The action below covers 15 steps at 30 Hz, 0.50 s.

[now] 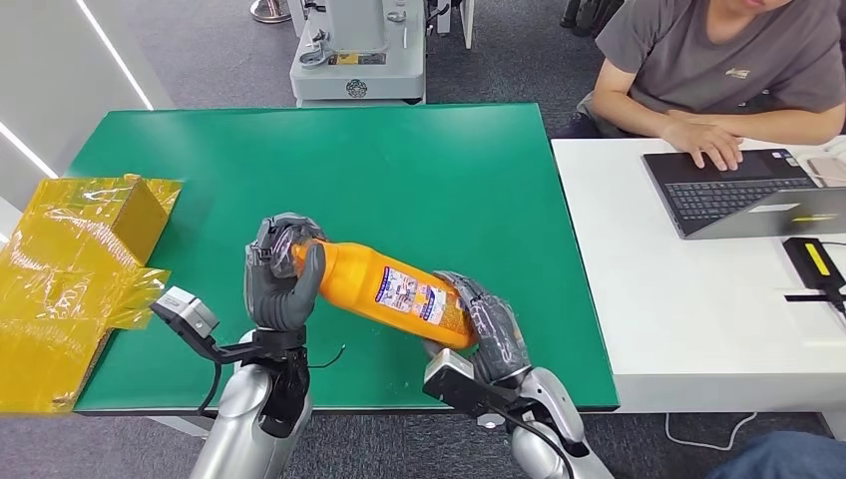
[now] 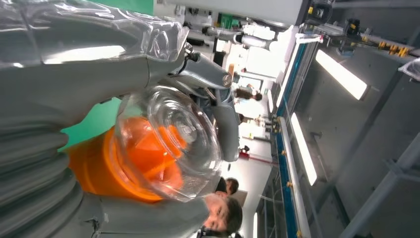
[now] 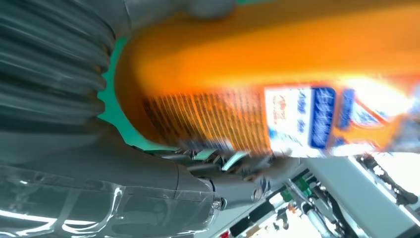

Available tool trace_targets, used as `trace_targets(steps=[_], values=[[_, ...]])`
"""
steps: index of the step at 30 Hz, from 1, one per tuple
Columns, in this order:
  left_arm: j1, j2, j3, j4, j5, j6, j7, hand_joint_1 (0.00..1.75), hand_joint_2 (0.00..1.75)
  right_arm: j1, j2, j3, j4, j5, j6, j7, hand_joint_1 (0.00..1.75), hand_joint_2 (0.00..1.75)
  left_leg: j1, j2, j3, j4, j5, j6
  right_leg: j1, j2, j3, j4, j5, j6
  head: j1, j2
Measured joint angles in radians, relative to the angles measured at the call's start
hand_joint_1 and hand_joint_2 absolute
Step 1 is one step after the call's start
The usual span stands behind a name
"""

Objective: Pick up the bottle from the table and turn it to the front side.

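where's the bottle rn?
Head view: the orange bottle is held above the near edge of the green table, lying slanted between both hands, with the left hand gripping its cap end and the right hand its base.

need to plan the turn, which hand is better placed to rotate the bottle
Left, probably. The left hand wraps the narrow cap end of the bottle; the right hand cradles its base.
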Motion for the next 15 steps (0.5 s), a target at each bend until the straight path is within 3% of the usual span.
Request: trace_targets(steps=[15], values=[[0.006,-0.007,0.01,0.0,-0.007,0.011,-0.004,1.75,1.75,0.015,0.008,-0.006,-0.019,-0.01,-0.075,0.012,0.0,1.75,0.0,0.0,0.0,0.0,0.0,0.0,0.0,0.0,0.0,0.0,0.0,0.0,0.0,0.0]])
